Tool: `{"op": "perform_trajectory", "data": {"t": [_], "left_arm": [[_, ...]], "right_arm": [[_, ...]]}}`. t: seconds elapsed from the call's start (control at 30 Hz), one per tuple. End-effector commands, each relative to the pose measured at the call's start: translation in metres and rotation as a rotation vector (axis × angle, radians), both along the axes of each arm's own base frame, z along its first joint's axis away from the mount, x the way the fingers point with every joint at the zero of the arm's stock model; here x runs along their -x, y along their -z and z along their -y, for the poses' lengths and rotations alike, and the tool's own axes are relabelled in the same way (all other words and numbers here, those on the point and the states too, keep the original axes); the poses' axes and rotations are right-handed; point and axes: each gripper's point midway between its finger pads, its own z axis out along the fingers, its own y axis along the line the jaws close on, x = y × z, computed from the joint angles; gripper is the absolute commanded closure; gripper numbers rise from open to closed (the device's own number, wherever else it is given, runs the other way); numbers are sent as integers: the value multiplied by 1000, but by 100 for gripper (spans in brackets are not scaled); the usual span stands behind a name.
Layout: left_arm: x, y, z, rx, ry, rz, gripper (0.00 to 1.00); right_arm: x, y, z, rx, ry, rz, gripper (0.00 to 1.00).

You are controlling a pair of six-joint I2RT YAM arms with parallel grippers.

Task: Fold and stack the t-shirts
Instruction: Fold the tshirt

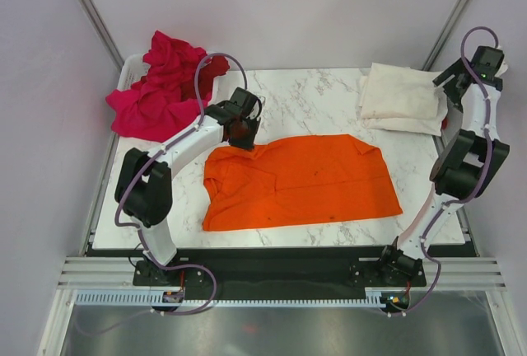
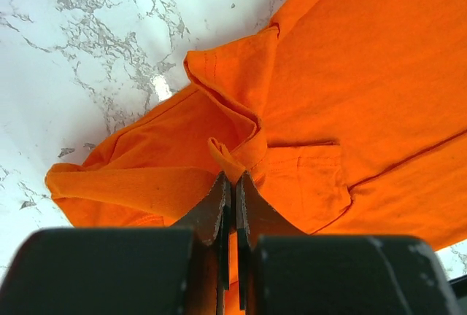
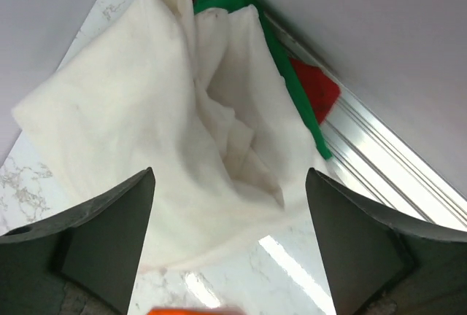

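An orange t-shirt [image 1: 300,179] lies spread across the middle of the marble table [image 1: 313,96], partly folded, with its left side bunched. My left gripper [image 1: 243,136] is at the shirt's upper-left corner, shut on a pinched fold of the orange t-shirt [image 2: 350,74]; in the left wrist view the left gripper [image 2: 233,178] has its jaws pressed together on that cloth. A folded cream-white t-shirt [image 1: 401,99] lies at the back right. My right gripper [image 1: 447,92] hovers at its right edge. In the right wrist view the right gripper [image 3: 230,176] is wide open above the cream-white t-shirt [image 3: 146,111], holding nothing.
Crumpled magenta-pink t-shirts [image 1: 156,96] and a dark red one [image 1: 216,66] fill a white basket [image 1: 128,67] at the back left. Green cloth [image 3: 288,82] and red cloth [image 3: 319,89] peek from under the cream shirt by the metal frame rail [image 3: 394,162].
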Motion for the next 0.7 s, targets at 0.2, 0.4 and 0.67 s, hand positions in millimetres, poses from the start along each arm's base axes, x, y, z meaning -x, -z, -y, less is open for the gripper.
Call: {"op": "perform_trajectory", "data": {"t": [0.2, 0.4, 0.67], "left_arm": [[-6, -17, -9, -39, 4, 84, 98], [-8, -13, -12, -56, -9, 82, 98], [-16, -20, -31, -77, -82, 109, 98]], "right_arm": [[82, -130, -59, 107, 20, 284, 5], [106, -39, -176, -109, -321, 193, 15], [136, 53, -256, -256, -517, 5, 25]]}}
